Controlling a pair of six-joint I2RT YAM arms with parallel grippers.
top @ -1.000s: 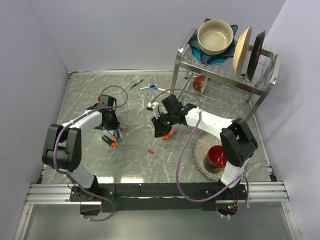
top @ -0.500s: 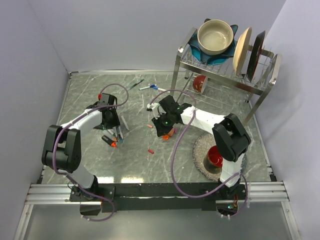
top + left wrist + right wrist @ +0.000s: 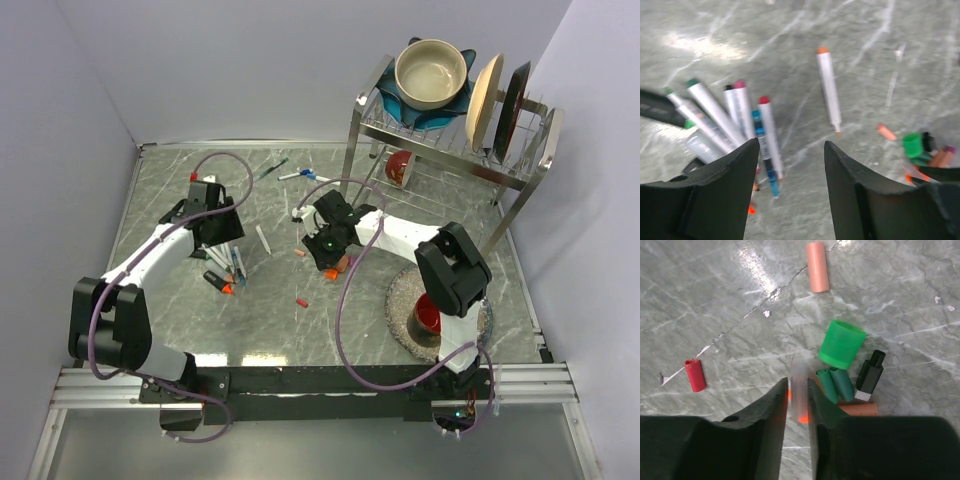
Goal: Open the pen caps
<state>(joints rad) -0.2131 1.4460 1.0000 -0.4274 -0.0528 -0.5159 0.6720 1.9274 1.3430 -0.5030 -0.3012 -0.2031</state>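
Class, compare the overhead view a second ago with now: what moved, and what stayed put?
The left gripper rose above the marker pile, fingers open and empty. A white marker now lies alone beside that pile. The right gripper moved down and sideways, now letting go of a pale orange-tipped piece above the loose caps; its elbow swung left. The dish rack stayed put.

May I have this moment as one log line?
left gripper: open near markers | right gripper: letting go of orange-tipped tube | green cap loose
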